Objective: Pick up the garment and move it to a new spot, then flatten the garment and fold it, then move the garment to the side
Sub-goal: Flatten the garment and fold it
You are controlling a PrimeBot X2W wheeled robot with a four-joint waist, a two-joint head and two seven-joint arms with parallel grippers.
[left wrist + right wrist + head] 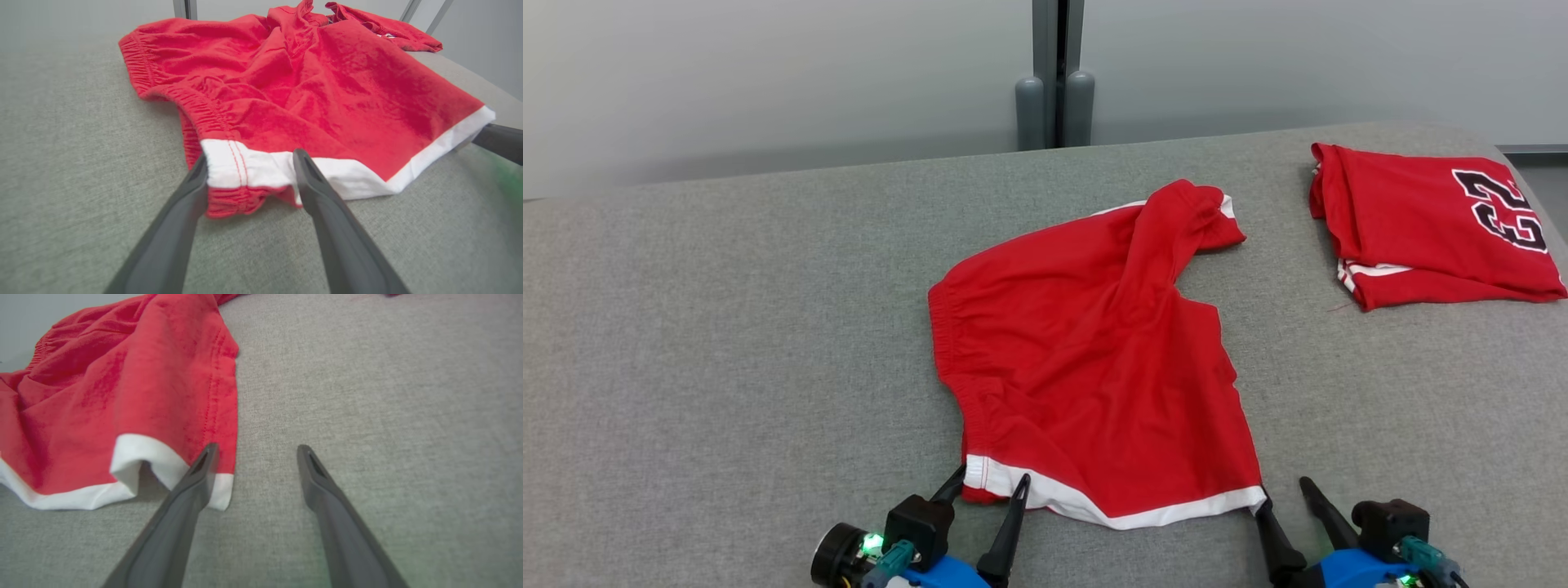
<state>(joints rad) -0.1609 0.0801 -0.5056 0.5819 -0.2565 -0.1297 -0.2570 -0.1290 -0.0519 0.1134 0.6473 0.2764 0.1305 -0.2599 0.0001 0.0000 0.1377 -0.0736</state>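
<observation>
The garment (1086, 359) is a pair of red shorts with a white hem, lying crumpled in the middle of the grey fabric surface (727, 327), one leg bunched toward the back. My left gripper (991, 478) is open at the hem's near left corner. In the left wrist view that white corner of the garment (310, 81) lies between the spread fingers of the left gripper (251, 157). My right gripper (1284, 492) is open at the near right corner. In the right wrist view its left finger (196, 477) overlaps the garment's (122, 388) hem, with bare grey cloth between the fingers of the right gripper (258, 449).
A folded red jersey (1429, 224) with a black number lies at the far right of the surface. A pale wall with a grey post (1055, 90) runs behind the far edge. Bare grey surface stretches to the left of the shorts.
</observation>
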